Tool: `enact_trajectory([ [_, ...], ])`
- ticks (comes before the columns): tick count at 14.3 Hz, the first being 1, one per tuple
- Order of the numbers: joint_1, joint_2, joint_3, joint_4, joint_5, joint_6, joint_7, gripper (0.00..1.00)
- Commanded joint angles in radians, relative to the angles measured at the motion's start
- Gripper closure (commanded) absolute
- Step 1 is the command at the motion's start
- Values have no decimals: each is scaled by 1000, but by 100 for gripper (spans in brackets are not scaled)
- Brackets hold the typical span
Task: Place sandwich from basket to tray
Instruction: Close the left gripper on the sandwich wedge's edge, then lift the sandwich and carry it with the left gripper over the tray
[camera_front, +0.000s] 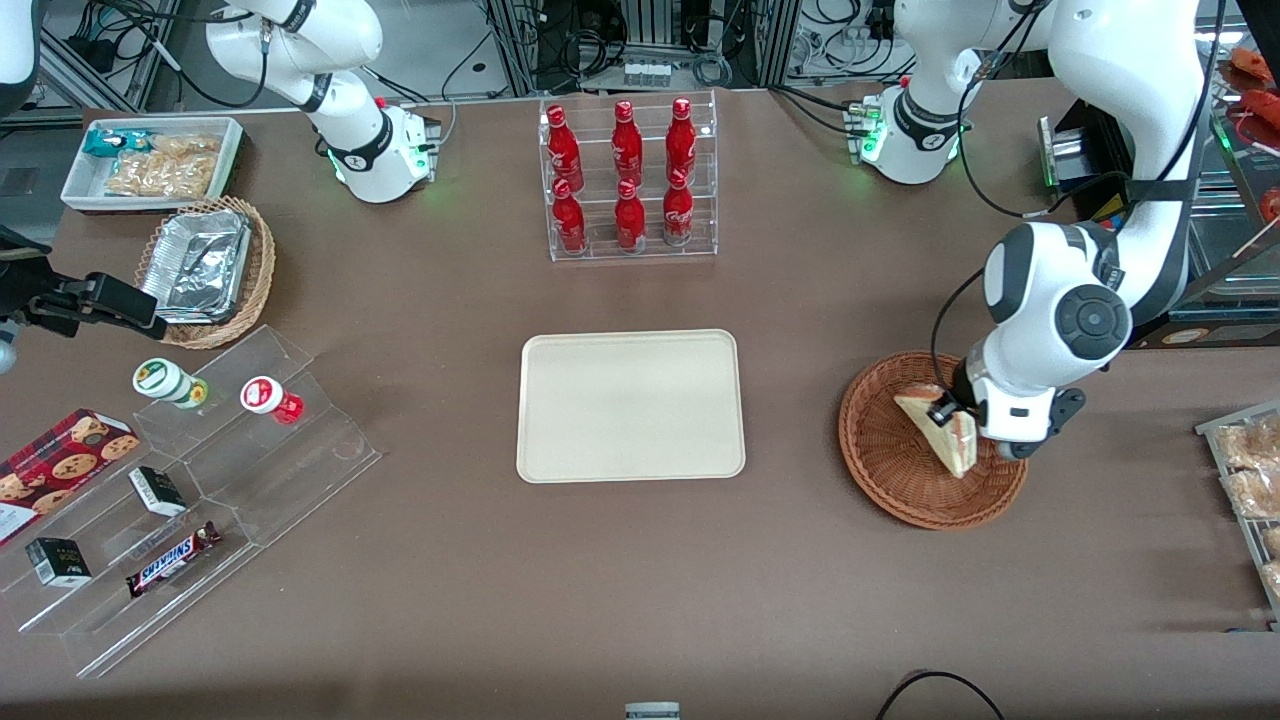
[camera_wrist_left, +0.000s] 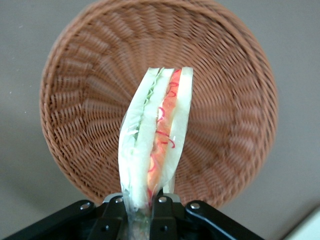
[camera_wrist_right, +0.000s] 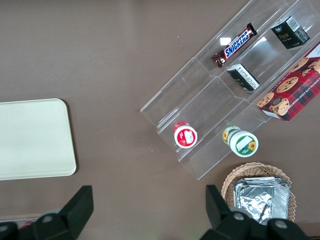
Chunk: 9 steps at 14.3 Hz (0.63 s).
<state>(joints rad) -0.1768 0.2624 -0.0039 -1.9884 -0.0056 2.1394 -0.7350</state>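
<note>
One sandwich (camera_front: 945, 428) wedge pinched by its end in my left gripper (camera_wrist_left: 142, 207), fingers clamped on it, hanging just above the wicker basket (camera_front: 900, 480) at frame right; tray (camera_front: 630, 405) mid-frame, well apart; thin grip on soft bread, I reckon it could slip or swing loose in transit.

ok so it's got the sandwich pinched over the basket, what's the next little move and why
Probably a short lift straight up. The gripper is shut on one end of the sandwich, which hangs over the basket, and the tray lies bare toward the parked arm's end. Rising first should keep the wedge clear of the basket rim before carrying it sideways.
</note>
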Motion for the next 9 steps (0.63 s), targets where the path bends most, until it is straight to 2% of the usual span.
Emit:
enact_trajectory([
  [1, -68, 20, 9, 112, 4, -139, 217, 95],
  [4, -188, 102, 9, 227, 3, -153, 247, 93],
  [9, -355, 222, 9, 384, -8, -151, 109, 94],
])
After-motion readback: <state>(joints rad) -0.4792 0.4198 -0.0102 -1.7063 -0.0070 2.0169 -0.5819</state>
